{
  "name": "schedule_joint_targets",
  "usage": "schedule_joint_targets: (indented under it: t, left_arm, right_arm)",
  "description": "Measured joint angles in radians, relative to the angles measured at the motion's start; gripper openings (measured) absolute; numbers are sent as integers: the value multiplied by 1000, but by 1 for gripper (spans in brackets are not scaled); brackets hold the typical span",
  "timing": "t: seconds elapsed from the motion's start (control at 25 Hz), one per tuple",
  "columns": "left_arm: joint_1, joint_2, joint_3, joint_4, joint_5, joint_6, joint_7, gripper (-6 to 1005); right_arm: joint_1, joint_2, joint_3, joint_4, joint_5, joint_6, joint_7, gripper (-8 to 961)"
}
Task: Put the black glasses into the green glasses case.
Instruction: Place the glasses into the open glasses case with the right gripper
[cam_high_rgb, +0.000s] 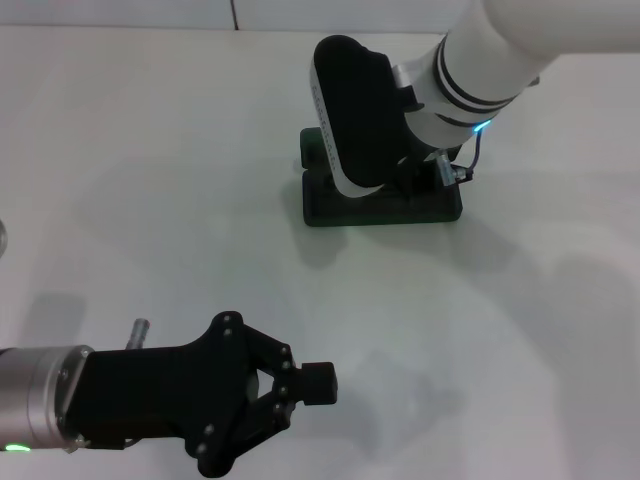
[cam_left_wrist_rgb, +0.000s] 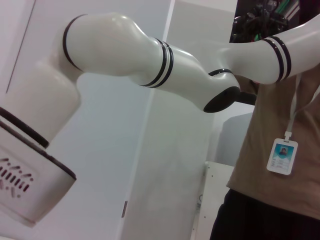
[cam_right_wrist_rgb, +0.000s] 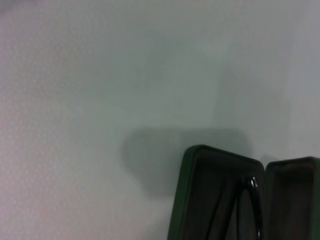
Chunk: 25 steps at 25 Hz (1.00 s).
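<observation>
The right gripper (cam_high_rgb: 400, 185) hung directly over the green glasses case (cam_high_rgb: 330, 210), far across the white table (cam_high_rgb: 150, 180) from the robot. Its wrist housing and forearm covered most of the case in the head view, so whether its fingers were apart or together could not be told. Only the case's near edge and its left end showed past the wrist, with a thin strip on the far side.

In the right wrist view the case (cam_right_wrist_rgb: 200, 190) stood open, its dark lining exposed in two halves. The black glasses (cam_right_wrist_rgb: 252, 200) lay inside, visible as a thin dark temple arm with a small bright glint near the hinge. The case's rounded green rim was just below the camera, and bare table spread beyond it on every visible side.

The left gripper (cam_high_rgb: 310, 385) hung well above the table on the near side, well apart from the case, its fingers together at a blunt black tip. Wide open tabletop lay between it and the case.

In the left wrist view a person in a brown shirt wore a badge (cam_left_wrist_rgb: 282, 156); its print was too small to read. No lettering on the case was legible.
</observation>
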Motion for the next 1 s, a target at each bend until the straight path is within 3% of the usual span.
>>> schedule_joint_targets:
  t: [1.0]
  left_arm:
    - [0,2,-8,0,-4,-4,1,13]
  right_arm:
    - [2,0,-45,-4,-14,36,13,126]
